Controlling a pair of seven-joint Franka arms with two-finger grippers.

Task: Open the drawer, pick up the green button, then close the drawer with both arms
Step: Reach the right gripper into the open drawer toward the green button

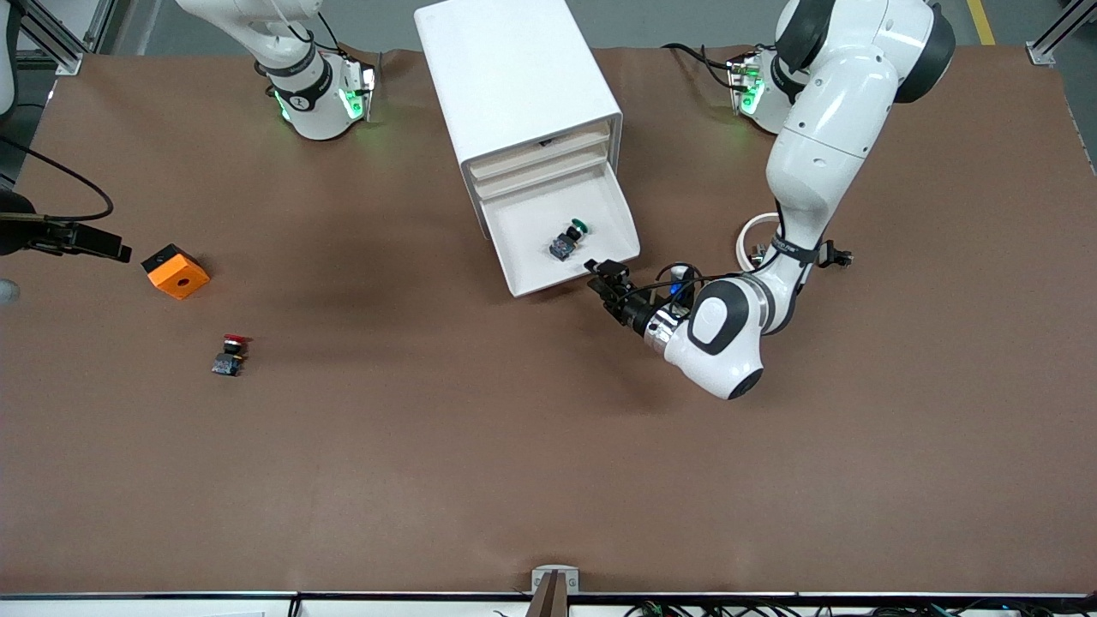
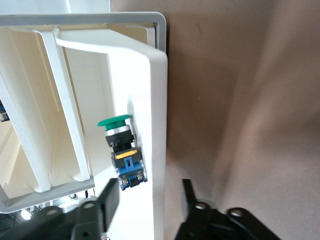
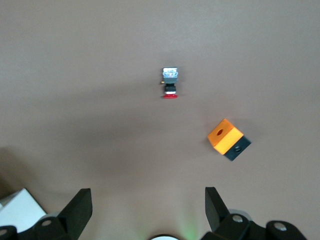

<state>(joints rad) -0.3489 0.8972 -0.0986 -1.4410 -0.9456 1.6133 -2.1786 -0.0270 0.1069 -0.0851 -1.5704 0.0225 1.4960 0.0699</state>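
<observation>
The white cabinet (image 1: 514,77) has its lowest drawer (image 1: 621,218) pulled out toward the front camera. The green-capped button (image 1: 570,238) lies on its side on the drawer floor, near the front wall. My left gripper (image 1: 600,276) is at the drawer's front edge, at the corner toward the left arm's end. In the left wrist view this gripper (image 2: 149,187) is open, its fingers standing on either side of the drawer's front wall (image 2: 150,125) without touching it, and the button (image 2: 122,145) is just inside. My right gripper (image 3: 148,195) hangs open and empty high over the table.
A red-capped button (image 1: 230,354) and an orange cube (image 1: 176,271) lie toward the right arm's end of the table. A white ring (image 1: 758,236) sits under the left arm. A light grey bracket juts in from the table's edge.
</observation>
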